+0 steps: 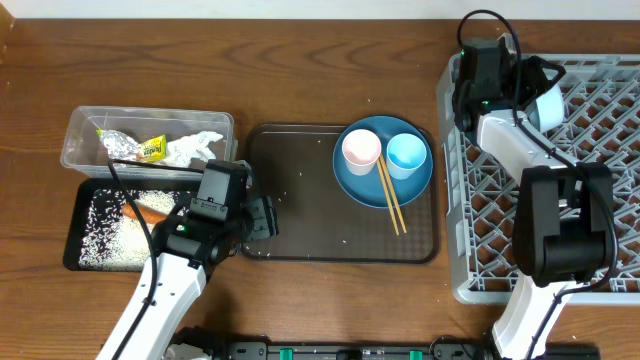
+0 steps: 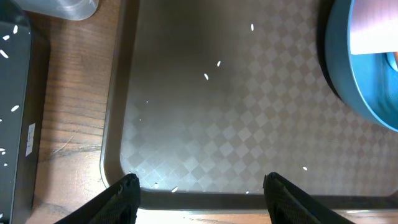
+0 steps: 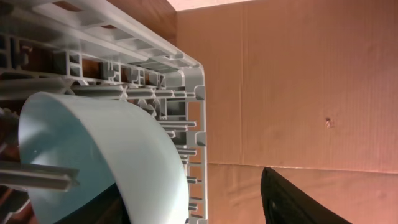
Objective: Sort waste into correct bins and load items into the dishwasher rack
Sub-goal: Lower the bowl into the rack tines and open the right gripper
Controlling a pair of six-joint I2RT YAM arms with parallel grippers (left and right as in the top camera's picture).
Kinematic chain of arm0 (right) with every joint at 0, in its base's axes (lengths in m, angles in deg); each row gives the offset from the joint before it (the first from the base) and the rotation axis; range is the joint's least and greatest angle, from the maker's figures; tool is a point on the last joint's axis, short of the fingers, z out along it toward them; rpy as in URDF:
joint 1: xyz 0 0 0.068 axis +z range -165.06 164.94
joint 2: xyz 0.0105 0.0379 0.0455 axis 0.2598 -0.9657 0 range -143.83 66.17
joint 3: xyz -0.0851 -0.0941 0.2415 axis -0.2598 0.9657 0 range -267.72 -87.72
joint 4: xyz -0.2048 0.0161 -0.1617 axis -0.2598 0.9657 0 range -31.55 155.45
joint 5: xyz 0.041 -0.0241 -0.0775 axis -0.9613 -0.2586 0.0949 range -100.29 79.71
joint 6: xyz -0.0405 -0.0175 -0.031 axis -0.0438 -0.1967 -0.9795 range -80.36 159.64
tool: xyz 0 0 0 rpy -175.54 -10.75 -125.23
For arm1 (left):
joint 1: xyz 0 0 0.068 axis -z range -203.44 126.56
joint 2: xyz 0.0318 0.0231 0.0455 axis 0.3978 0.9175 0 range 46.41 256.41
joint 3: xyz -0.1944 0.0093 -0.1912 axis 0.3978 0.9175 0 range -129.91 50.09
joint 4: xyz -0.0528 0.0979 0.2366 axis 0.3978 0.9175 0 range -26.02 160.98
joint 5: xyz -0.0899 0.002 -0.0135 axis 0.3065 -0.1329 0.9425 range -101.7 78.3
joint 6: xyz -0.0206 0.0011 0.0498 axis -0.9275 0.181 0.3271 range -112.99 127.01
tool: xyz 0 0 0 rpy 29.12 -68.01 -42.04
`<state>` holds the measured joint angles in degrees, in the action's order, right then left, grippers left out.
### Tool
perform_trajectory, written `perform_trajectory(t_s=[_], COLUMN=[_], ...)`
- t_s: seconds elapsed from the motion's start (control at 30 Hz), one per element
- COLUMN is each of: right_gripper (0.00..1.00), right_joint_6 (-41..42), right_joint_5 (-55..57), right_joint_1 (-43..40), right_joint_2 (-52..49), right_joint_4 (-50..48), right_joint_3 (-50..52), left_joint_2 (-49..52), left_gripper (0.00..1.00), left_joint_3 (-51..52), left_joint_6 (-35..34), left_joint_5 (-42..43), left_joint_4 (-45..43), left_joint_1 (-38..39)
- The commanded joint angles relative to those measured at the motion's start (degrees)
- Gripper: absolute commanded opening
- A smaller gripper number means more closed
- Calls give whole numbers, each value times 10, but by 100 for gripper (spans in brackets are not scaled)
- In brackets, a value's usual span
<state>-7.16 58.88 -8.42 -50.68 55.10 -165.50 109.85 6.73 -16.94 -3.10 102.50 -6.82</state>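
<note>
My left gripper is open and empty over the near left edge of the brown serving tray. A few rice grains lie on that tray. The blue plate carries the pink cup, the light blue cup and the chopsticks. The clear tub holds foil with wrapper and tissue. The black tray holds rice and the carrot. My right gripper is open beside the bowl in the grey rack.
The rack's far corner stands close to a brown cardboard wall. The black tray's edge lies just left of the serving tray, with a strip of wooden table between them.
</note>
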Motion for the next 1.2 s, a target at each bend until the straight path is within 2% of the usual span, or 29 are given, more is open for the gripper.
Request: perform_trajectory(t_s=[0.0,0.3,0.4,0.7,0.9,1.1,1.17], right_gripper=[63,88,91,94,90,88,85], right_joint_6=[-21,-14,12,124,188,283,335], right_joint_5=[11,10,-1,-33,-90,-255,-359], right_joint_1=[11,38,52,77,77,76,76], right_joint_2=[-1,12,12,14,63,179,226], right_joint_4=[-2,31,72,197,259,334,375], right_joint_3=[-2,-2,-2,-2,-2,-2,-2], left_joint_2=[3,3,3,3,3,3,3], left_gripper=[67,66,66,67,67,66,67], left_joint_3=[3,3,3,3,3,3,3], left_joint_6=[3,3,3,3,3,3,3], left_joint_5=[-7,-7,-7,-7,-7,-7,-7], left_joint_4=[-1,-1,0,0,0,0,0], left_joint_1=[1,1,1,1,1,1,1])
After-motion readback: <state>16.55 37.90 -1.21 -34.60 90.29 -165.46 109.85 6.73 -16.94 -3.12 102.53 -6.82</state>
